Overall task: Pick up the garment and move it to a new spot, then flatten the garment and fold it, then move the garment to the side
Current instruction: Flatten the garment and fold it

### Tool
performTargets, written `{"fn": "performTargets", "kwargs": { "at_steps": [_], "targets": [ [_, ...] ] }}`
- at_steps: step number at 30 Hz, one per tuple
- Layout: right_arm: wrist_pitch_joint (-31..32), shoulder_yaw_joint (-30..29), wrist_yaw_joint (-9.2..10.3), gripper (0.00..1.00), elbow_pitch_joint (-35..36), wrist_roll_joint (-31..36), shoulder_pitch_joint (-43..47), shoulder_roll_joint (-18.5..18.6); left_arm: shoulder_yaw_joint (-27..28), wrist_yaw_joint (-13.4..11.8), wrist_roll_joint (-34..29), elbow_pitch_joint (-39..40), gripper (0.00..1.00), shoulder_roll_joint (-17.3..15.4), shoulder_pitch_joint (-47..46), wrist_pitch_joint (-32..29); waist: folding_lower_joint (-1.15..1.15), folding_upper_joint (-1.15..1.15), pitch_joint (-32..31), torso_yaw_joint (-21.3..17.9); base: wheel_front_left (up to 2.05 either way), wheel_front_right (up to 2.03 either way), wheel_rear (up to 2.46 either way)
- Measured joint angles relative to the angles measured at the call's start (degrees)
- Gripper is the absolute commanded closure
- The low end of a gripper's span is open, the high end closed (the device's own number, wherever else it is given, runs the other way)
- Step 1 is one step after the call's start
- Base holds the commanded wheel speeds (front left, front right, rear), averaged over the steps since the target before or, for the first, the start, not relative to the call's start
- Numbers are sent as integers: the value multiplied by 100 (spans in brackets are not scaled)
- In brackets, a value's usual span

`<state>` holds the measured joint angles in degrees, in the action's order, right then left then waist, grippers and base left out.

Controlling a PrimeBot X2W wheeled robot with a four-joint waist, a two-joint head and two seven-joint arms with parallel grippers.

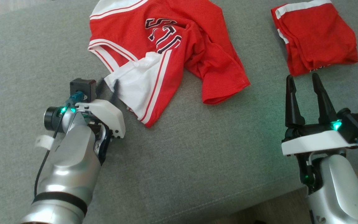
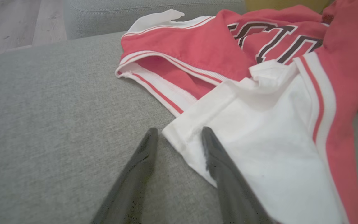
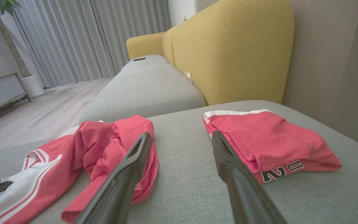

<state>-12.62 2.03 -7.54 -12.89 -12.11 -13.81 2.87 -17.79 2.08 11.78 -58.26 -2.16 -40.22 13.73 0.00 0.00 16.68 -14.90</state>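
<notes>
A crumpled red jersey (image 1: pixel 179 46) with white trim and dark lettering lies at the back middle of the grey sofa cushion (image 1: pixel 197 149). Its white sleeve panel (image 2: pixel 259 124) points toward my left gripper (image 1: pixel 108 84). That gripper (image 2: pixel 179 130) is open and low on the cushion. The sleeve's corner lies between its fingers, and the right finger (image 2: pixel 216 155) rests over the white cloth. My right gripper (image 1: pixel 302 77) is open and holds nothing, hovering above the cushion at the right. In the right wrist view the jersey (image 3: pixel 104 140) shows to the left of that gripper (image 3: pixel 180 134).
A second red garment (image 1: pixel 317 37), folded, lies at the back right, just beyond my right fingertips; the right wrist view shows this garment (image 3: pixel 269 140) too. A yellow backrest (image 3: pixel 228 53) rises behind the cushion. The cushion's front edge and wooden floor (image 1: pixel 275 208) are at the lower right.
</notes>
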Motion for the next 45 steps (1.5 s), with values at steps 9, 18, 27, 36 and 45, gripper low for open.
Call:
{"fn": "performTargets", "kwargs": {
  "at_steps": [9,18,27,36,45],
  "targets": [
    [3,-70,0,0,-85,66,2,-2,7,44,87,883,100,19,174,56,0,0,-234,213,0,0,0],
    [102,-89,0,0,-88,133,16,-3,230,-10,-219,2628,100,-146,759,57,0,0,-522,514,0,0,0],
    [152,-91,0,0,-105,160,41,-3,546,53,-628,4420,100,-465,801,94,0,0,-712,778,0,0,0],
    [151,-138,0,0,-252,159,271,-3,549,311,-771,5108,100,-831,1351,98,0,0,-872,1103,0,0,0],
    [204,-107,0,0,-311,159,301,-4,-15,448,-1114,4386,100,-1463,2579,97,-1,0,-1097,1435,0,0,0]
  ]
}}
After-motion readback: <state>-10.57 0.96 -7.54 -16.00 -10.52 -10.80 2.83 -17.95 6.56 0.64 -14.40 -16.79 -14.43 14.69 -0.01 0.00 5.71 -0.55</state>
